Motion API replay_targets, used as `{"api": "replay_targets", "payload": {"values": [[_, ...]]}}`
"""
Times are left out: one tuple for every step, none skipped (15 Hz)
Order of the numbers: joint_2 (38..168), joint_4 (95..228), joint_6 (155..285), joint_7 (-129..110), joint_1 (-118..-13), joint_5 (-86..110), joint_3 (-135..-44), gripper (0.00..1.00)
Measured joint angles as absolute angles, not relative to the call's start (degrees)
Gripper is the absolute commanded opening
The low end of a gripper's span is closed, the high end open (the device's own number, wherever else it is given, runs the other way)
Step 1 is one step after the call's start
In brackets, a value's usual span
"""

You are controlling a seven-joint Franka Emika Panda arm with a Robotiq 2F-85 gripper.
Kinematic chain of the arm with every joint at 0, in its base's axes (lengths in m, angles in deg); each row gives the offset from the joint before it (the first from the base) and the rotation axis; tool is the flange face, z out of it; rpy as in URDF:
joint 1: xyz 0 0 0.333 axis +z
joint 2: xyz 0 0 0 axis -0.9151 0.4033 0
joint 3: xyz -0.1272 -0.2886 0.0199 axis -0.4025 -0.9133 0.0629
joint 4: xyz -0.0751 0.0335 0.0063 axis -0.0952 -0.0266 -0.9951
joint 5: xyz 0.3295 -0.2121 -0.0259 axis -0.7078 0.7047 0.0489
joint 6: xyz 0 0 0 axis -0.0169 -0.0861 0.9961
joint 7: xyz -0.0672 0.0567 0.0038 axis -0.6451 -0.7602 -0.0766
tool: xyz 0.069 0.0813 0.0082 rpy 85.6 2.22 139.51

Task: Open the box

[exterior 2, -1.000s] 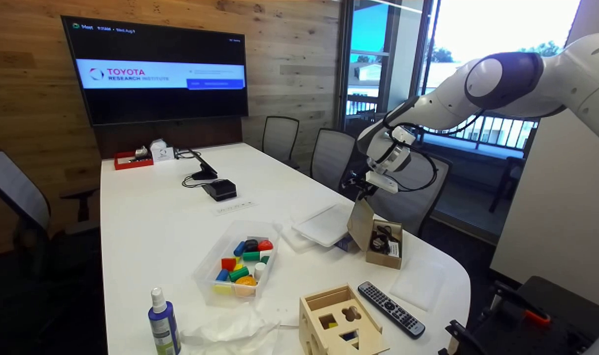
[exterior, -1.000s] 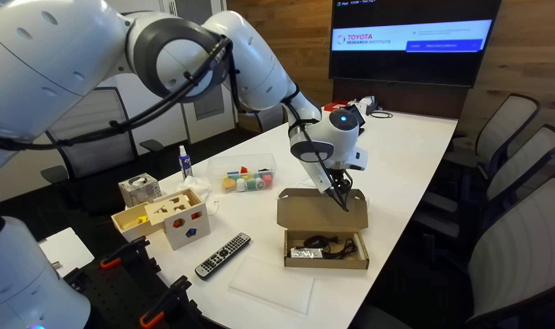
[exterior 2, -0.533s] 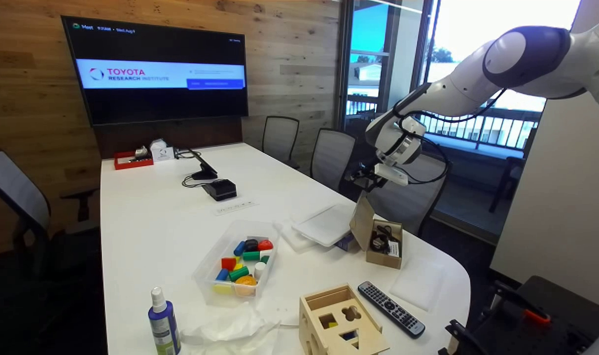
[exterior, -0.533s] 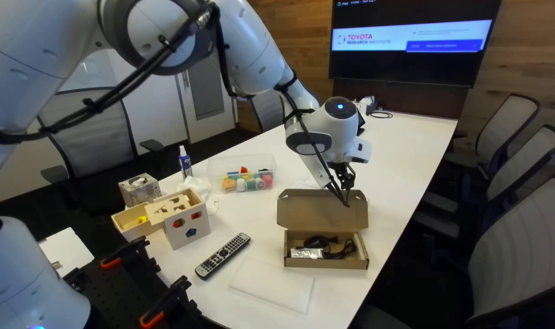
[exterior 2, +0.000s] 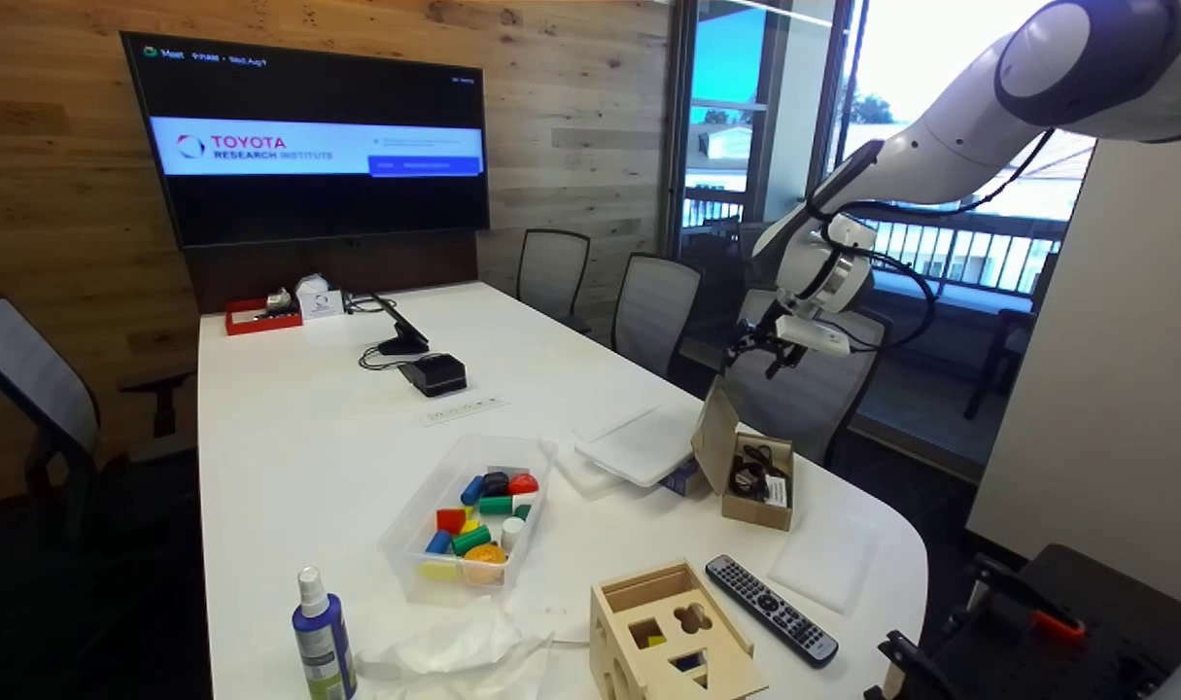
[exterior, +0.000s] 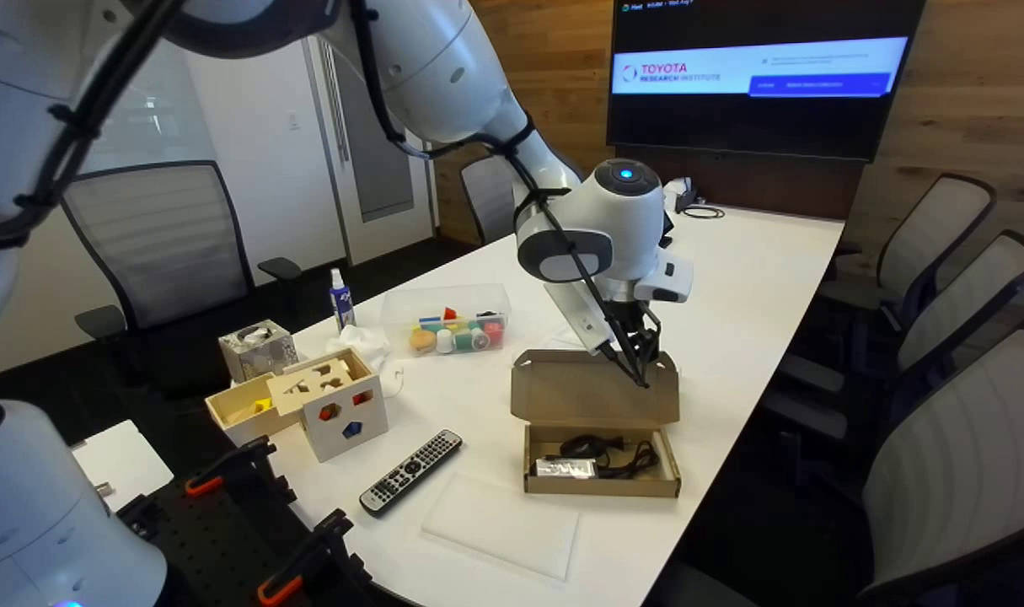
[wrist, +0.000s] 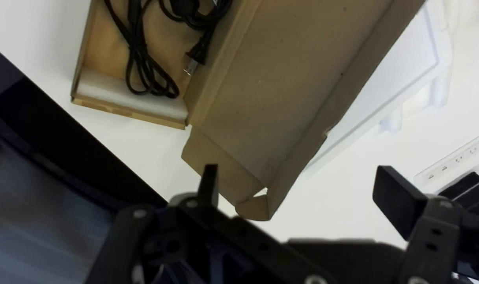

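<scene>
Cardboard box point(wrist: 209, 75): 1, on the table point(wrist: 334, 213), open, 1 lid point(wrist: 290, 90) tilted up.

Wrist view: gripper point(wrist: 296, 177) has 2 fingers point(wrist: 401, 201), spread wide, lid corner visible through the gap. Box body sits up-left of the fingers; black cable point(wrist: 136, 49) inside, strands too tangled to count, 1 plug point(wrist: 198, 53) visible. 1 socket strip point(wrist: 454, 165) beyond the picture-right finger.

In an exterior view: fingers hang at the lid's upper edge, can't tell if touching; box body below them. Down-left of fingers: 1 remote point(exterior: 410, 472), 1 translucent pouch point(exterior: 503, 527). Farther left: 1 wooden toy box point(exterior: 326, 434), 1 patterned carton point(exterior: 257, 352), 1 spray bottle point(exterior: 341, 301), 1 plastic container point(exterior: 448, 297) with coloured pieces point(exterior: 423, 340). Right: 3 chair backs point(exterior: 941, 228).

In an exterior view: fingers just above the lid edge, box lower. Left of them: 1 wall screen point(exterior 2: 318, 204), 1 red tray point(exterior 2: 264, 328). Down-left: 1 crumpled tissue point(exterior 2: 454, 651).
</scene>
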State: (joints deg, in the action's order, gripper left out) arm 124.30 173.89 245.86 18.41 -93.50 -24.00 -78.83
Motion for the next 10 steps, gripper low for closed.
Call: {"api": "replay_targets", "payload": {"values": [[123.79, 174.87, 245.55, 18.39, -93.59, -23.82, -79.07, 1.00], [123.50, 175.66, 245.09, 18.39, -93.79, -23.80, -79.09, 1.00], [123.39, 176.26, 244.47, 18.39, -94.08, -23.80, -79.03, 1.00], [123.39, 176.75, 243.84, 18.39, -94.32, -23.80, -79.00, 1.00], [123.39, 177.22, 243.29, 18.39, -94.54, -23.80, -79.00, 1.00], [123.39, 177.66, 242.85, 18.39, -94.80, -23.80, -78.98, 1.00], [123.39, 178.10, 242.49, 18.39, -95.06, -23.80, -78.98, 1.00], [123.39, 178.52, 242.26, 18.39, -95.29, -23.81, -78.98, 1.00], [123.39, 178.86, 242.07, 18.39, -95.56, -23.81, -78.98, 1.00], [123.39, 179.15, 241.95, 18.39, -95.79, -23.81, -78.97, 1.00]]}}
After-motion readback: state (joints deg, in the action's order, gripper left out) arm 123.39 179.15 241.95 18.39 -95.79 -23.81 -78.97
